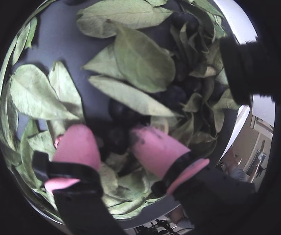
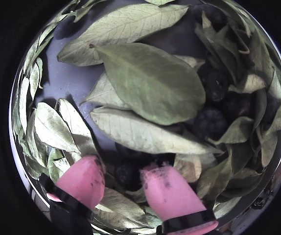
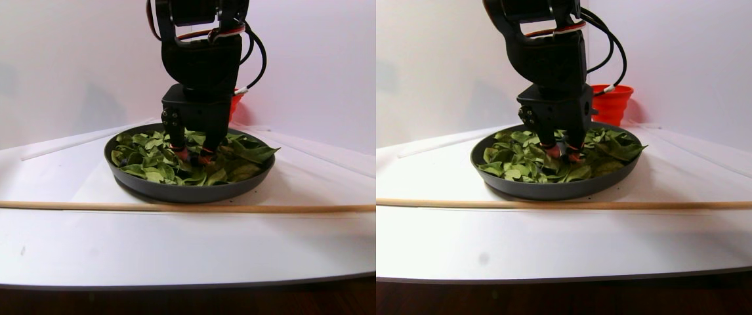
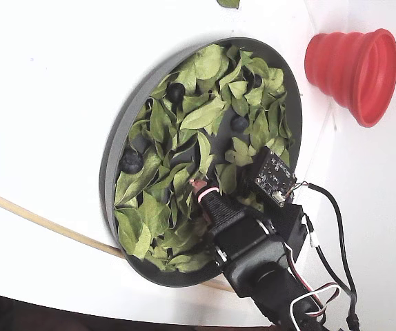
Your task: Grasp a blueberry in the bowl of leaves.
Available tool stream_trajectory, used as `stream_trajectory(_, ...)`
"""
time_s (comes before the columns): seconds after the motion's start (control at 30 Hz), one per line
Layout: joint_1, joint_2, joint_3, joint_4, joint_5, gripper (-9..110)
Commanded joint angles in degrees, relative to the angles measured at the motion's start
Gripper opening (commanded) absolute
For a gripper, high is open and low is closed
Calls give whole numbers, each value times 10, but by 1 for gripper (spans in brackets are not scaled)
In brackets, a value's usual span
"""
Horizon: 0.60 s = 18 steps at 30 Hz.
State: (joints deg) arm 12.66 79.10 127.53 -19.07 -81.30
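Observation:
The dark grey bowl (image 4: pixel 108 172) holds many green leaves (image 4: pixel 201 114) and several dark blueberries (image 4: pixel 130 162). My gripper (image 4: pixel 199 186) reaches down into the leaves at the bowl's right side in the fixed view. In both wrist views its pink fingertips stand apart among the leaves, with one blueberry (image 1: pixel 116 139) (image 2: pixel 128 174) in the gap between them, nearer the right finger. The gripper (image 1: pixel 108 132) (image 2: pixel 122 169) is open. More blueberries (image 2: pixel 211 120) lie half hidden under leaves (image 2: pixel 150 83) ahead to the right. In the stereo pair view the gripper (image 3: pixel 193 156) is down in the bowl (image 3: pixel 186 191).
A red ribbed cup (image 4: pixel 353 65) stands beyond the bowl, also in the stereo pair view (image 3: pixel 609 104). A thin wooden stick (image 3: pixel 153 207) lies across the white table in front of the bowl. One loose leaf (image 4: pixel 229 3) lies outside the bowl.

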Motion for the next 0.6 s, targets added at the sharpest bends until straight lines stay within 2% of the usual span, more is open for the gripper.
stream_trajectory(0.0, 9, -2, -15, -7, 4, 14)
stream_trajectory(0.57, 18, -25, -23, -7, -2, 11)
